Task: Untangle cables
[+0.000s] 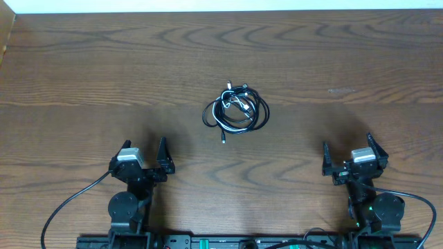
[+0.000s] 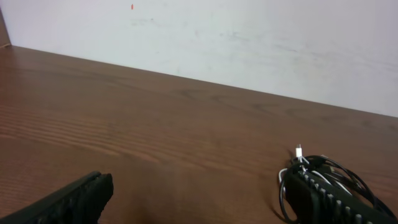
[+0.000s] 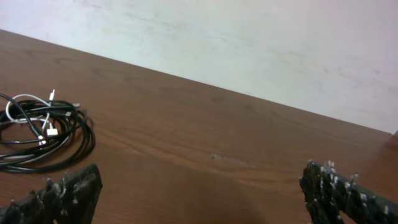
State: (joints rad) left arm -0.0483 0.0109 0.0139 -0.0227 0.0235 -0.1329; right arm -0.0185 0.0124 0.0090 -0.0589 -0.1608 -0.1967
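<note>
Left claw [image 1: 145, 148] wide, cables [image 1: 237, 111] coiled together

A dark brown wood-grain counter [image 1: 83, 83] fills the overhead view, its grain running in long wavy bands from side to side. A plain white wall [image 2: 249, 43] meets its far edge, faintly smudged and carrying a small red speck [image 2: 132, 7]. A pale scuff [image 1: 341, 90] marks the wood right of centre. The light is soft and even.
</note>
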